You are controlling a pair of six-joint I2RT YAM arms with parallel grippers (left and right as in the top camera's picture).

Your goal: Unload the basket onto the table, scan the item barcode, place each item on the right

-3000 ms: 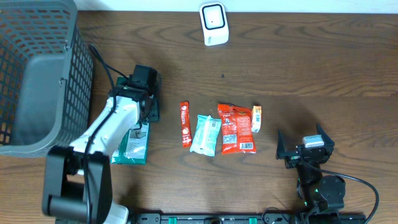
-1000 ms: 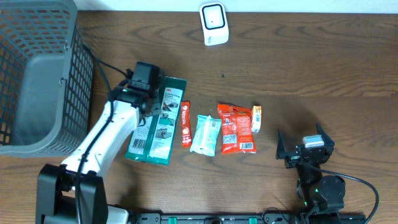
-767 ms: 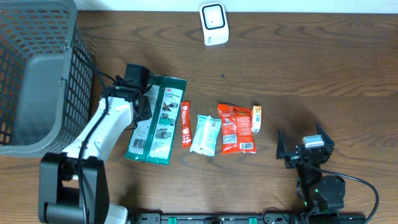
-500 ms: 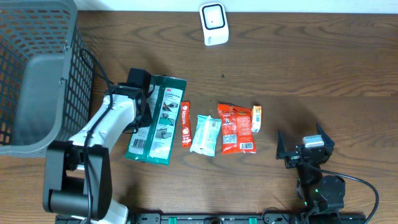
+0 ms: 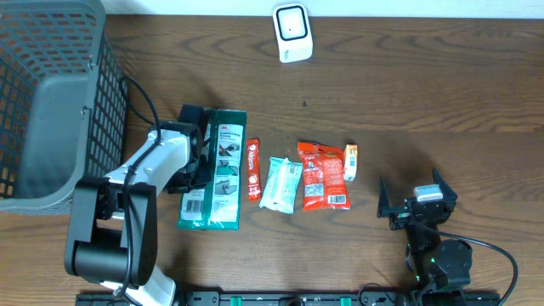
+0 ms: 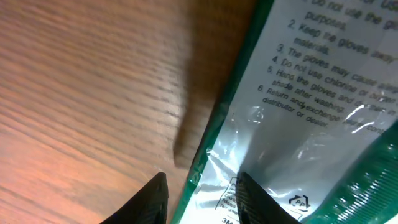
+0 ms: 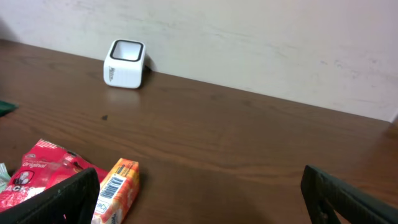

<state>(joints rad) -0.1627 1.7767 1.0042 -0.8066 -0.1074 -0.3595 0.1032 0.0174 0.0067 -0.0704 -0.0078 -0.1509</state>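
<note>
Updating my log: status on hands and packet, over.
Left hand open astride green packet edge. Right hand open, idle. Packet lying on table. Nothing blocks scanner.

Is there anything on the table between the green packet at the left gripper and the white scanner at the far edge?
Nothing visible. Between the green packet and the white scanner lies only bare table. The red stick pack lies beside the packet, off that line.

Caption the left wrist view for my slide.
Left gripper open astride the edge of a green glove pack on the wood table.
</note>
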